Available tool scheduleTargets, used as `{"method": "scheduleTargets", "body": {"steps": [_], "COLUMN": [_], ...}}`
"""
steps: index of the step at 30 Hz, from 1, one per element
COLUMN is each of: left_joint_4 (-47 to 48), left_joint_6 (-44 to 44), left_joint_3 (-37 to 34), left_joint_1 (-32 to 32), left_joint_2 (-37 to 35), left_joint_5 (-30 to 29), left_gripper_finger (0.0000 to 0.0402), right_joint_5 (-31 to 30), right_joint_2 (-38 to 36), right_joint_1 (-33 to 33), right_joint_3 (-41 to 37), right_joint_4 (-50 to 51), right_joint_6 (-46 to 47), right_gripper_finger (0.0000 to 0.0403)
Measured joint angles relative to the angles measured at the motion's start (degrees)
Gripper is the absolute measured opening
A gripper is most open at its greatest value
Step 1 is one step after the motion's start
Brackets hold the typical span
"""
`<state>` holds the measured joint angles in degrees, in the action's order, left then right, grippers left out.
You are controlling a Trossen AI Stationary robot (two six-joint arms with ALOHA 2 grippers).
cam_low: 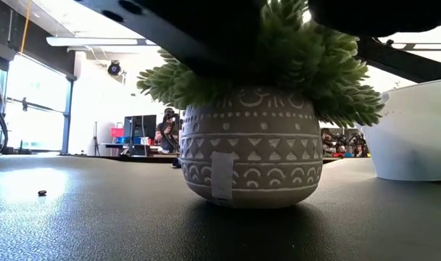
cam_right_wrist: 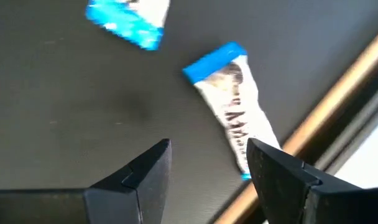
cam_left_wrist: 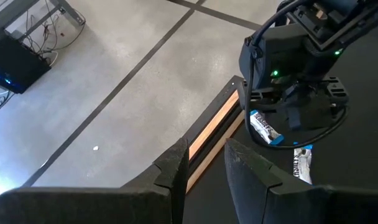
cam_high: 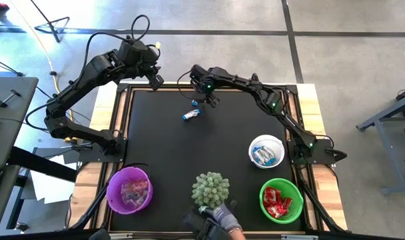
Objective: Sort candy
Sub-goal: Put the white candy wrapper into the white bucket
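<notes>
Two blue-and-white wrapped candies lie flat on the black mat near its far edge: one (cam_high: 196,103) (cam_right_wrist: 229,106) and one (cam_high: 190,115) (cam_right_wrist: 130,22). My right gripper (cam_high: 206,99) (cam_right_wrist: 207,155) hovers open just above the first one, which lies beside one finger; the fingers touch nothing. My left gripper (cam_high: 156,77) (cam_left_wrist: 207,162) waits open over the table's far left edge, looking toward the right gripper. More candy sits in the bowls: pinkish in the purple bowl (cam_high: 113,193), blue-and-white in the white bowl (cam_high: 253,143), red in the green bowl (cam_high: 294,215).
A spiky pale-green plant (cam_high: 210,189) in a patterned grey pot (cam_low: 249,156) stands at the near edge, filling the low view beside the white bowl (cam_low: 416,130). A person's gloved hand (cam_high: 224,215) reaches in right in front of it. A wooden rim (cam_left_wrist: 214,124) borders the mat.
</notes>
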<state>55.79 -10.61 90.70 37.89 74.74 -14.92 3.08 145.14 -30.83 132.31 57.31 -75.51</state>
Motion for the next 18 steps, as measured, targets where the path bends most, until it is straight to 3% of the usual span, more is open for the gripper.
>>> {"method": "scheduleTargets", "body": {"steps": [18], "left_joint_4": [-0.09], "left_joint_6": [0.00], "left_joint_3": [0.00], "left_joint_1": [0.02], "left_joint_2": [0.00], "left_joint_5": [0.00], "left_gripper_finger": [0.0090], "right_joint_5": [3.03], "right_joint_2": [0.26], "right_joint_1": [-1.16], "right_joint_3": [-0.07], "right_joint_4": [-0.76], "right_joint_6": [-2.94], "right_gripper_finger": [0.0206]}}
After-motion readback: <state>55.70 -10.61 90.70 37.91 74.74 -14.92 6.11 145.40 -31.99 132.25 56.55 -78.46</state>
